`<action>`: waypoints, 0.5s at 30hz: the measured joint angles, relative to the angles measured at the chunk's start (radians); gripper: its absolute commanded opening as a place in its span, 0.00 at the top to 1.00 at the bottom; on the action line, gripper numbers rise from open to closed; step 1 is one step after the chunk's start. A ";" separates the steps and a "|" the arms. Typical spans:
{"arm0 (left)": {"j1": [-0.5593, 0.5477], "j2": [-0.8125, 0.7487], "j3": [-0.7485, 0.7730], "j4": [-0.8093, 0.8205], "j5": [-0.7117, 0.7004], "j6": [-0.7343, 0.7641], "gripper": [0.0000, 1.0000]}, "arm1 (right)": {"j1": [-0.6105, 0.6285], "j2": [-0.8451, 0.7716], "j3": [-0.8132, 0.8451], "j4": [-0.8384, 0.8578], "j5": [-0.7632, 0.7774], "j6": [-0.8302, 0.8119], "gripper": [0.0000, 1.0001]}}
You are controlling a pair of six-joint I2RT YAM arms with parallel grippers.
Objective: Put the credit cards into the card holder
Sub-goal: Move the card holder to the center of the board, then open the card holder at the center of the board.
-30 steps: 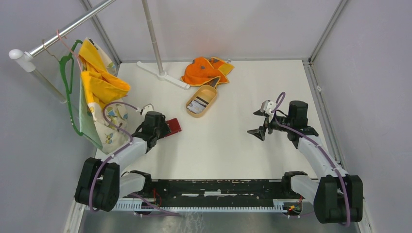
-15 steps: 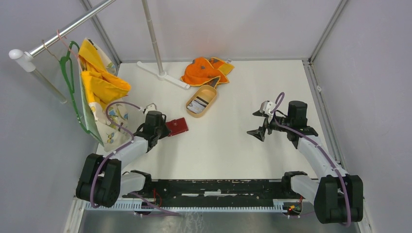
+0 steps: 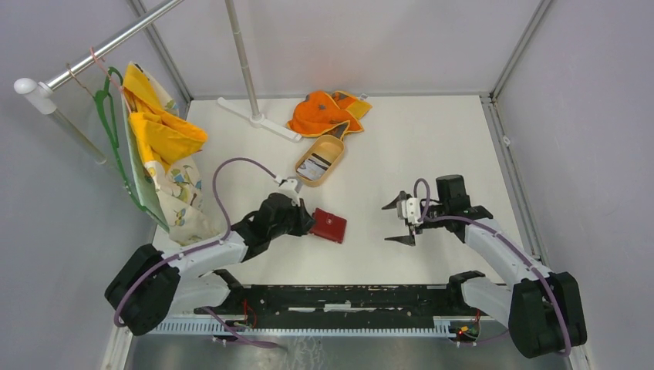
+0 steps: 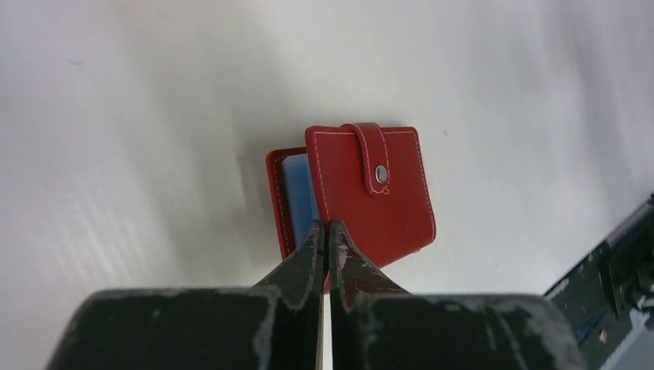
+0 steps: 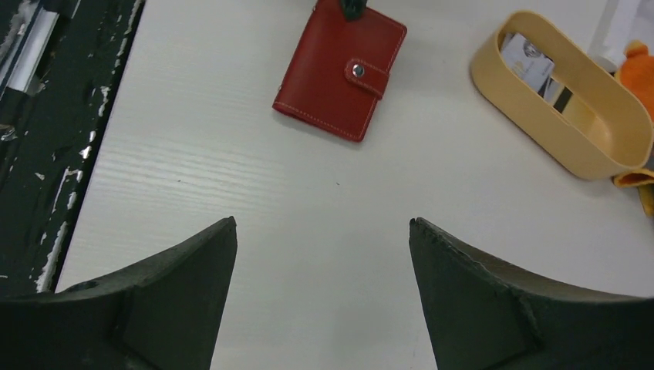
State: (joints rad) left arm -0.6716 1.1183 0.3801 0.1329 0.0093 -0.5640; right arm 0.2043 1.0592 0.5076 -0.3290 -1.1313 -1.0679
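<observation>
Top external: white table (image 3: 362,262), grey walls (image 3: 385,38); left jaws tight on card holder (image 3: 329,226), right jaws apart.

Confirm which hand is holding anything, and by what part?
Left hand is shut on the red card holder, pinching one edge of its cover. Right hand is open, holding nothing.
</observation>
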 measured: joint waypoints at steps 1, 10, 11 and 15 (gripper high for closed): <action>-0.043 0.023 0.002 0.023 0.005 0.003 0.98 | 0.014 0.000 -0.005 -0.030 -0.004 -0.055 0.21; -0.283 0.347 0.187 0.090 -0.012 0.005 0.98 | 0.161 0.003 -0.023 -0.071 0.074 -0.231 0.41; -0.296 0.376 0.212 0.100 -0.014 0.005 0.98 | 0.187 0.005 -0.026 -0.071 0.094 -0.244 0.42; -0.339 0.449 0.280 0.122 -0.018 0.020 0.98 | 0.277 0.045 -0.028 -0.069 0.174 -0.283 0.47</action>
State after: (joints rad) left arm -1.0107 1.5669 0.6605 0.2550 -0.0082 -0.5438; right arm 0.4816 1.1042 0.4797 -0.3977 -0.9573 -1.3514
